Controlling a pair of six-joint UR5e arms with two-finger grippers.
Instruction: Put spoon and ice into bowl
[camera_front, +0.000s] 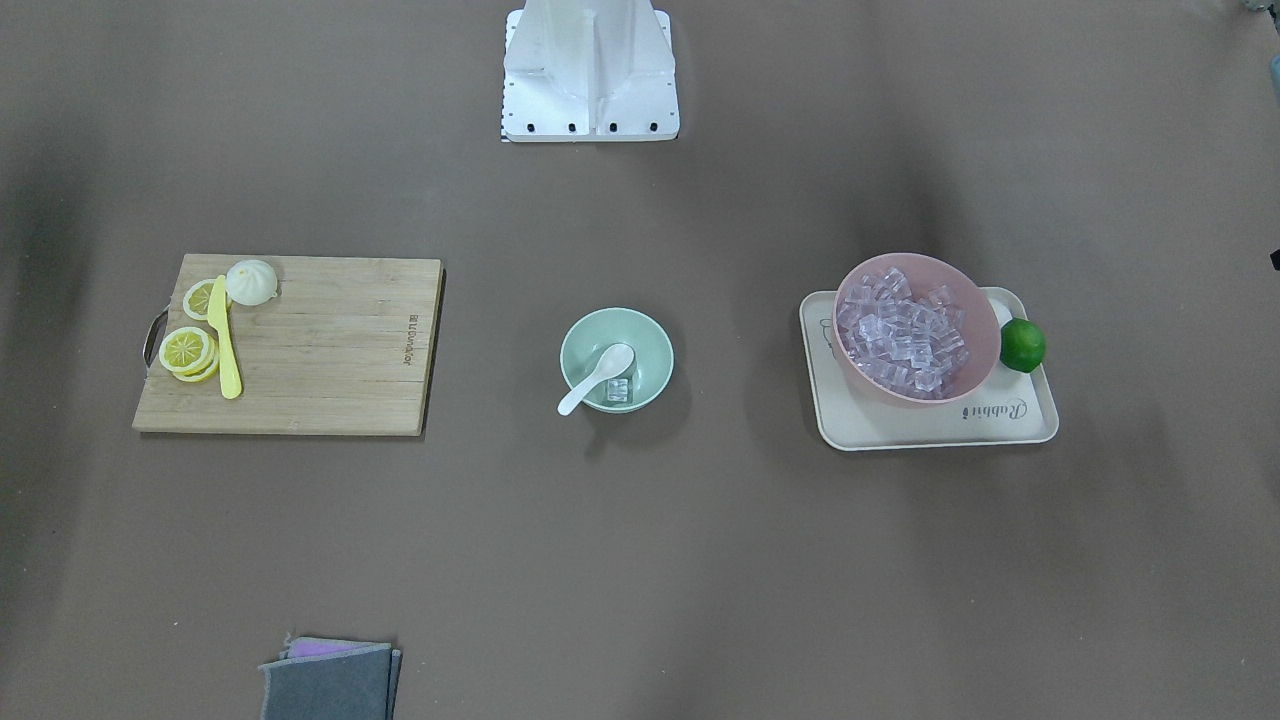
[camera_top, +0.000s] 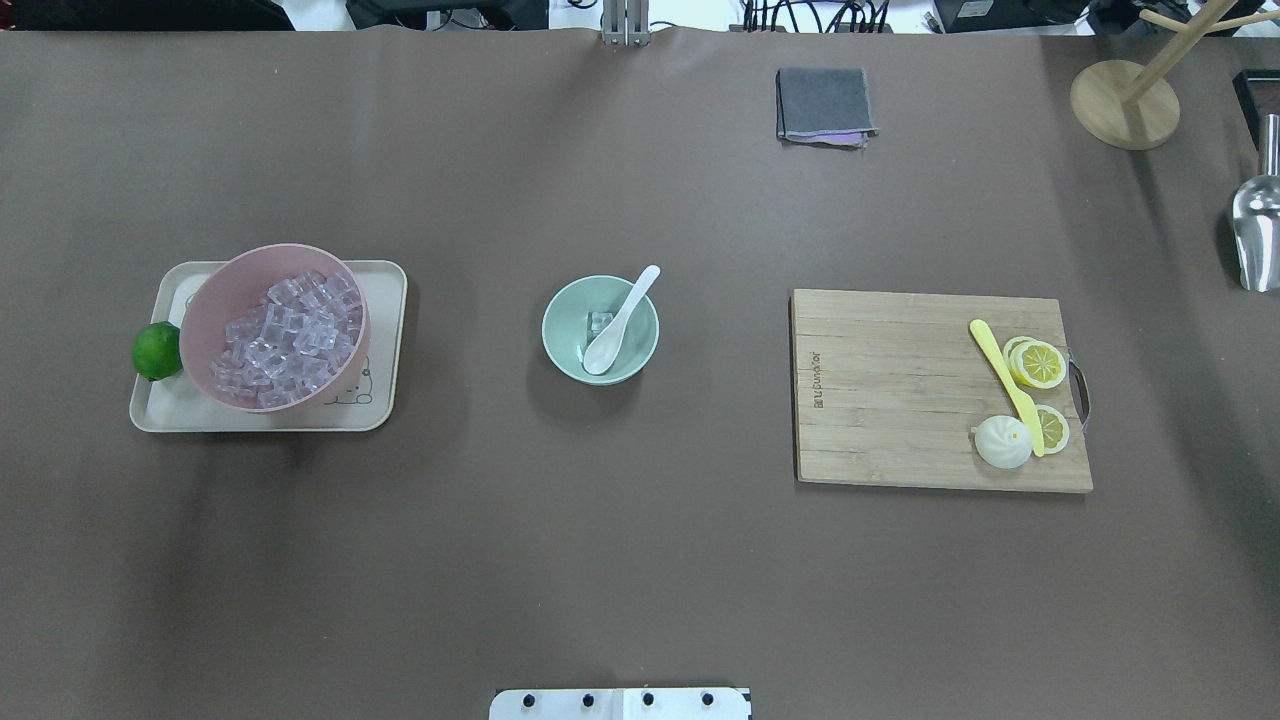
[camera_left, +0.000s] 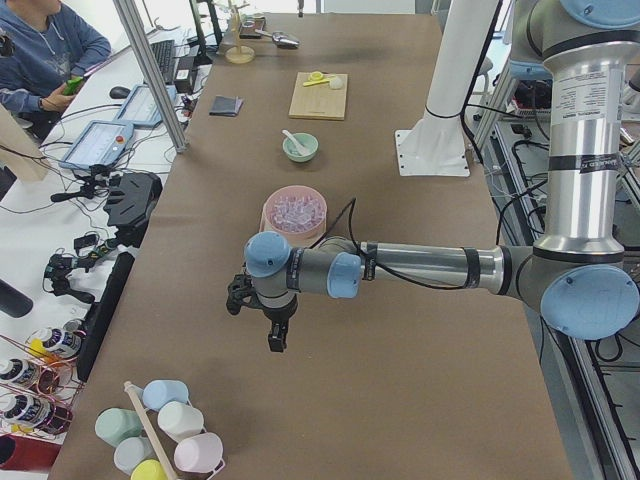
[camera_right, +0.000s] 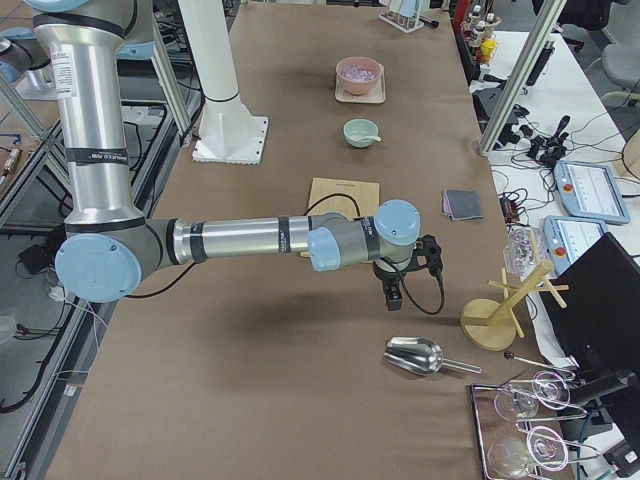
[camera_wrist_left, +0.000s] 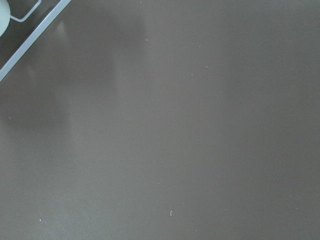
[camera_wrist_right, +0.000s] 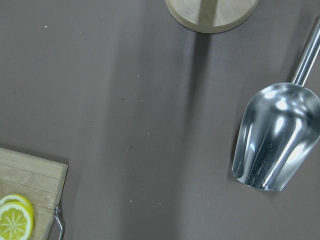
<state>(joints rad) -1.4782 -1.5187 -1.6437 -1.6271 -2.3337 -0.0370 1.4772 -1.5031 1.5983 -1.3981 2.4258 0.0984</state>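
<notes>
Spoon (camera_top: 618, 325) sits scoop-down in the bowl (camera_top: 556, 338), handle leaning on the rim and poking out past the bowl's far-right side. One ice (camera_top: 599, 321) cube lies on the bowl floor, just beside the scoop. Task looks done.

Left end effector (camera_left: 277, 340) and right end effector (camera_right: 392, 298) hang over the counter (camera_top: 640, 550), well apart from the bowl. Can't tell if they're spread or pressed together.

Handling guess:
- Spoon: light, stiff, glossy, so slippery and probably chips. Grip mid-handle.
- Ice: hard, slick, tiny. Pinch across flat faces.

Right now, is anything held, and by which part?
Nothing: left claw and right claw are empty, though they show only far off and I cannot tell if they're open. The glossy white spoon lies in the mint-green bowl.
</notes>
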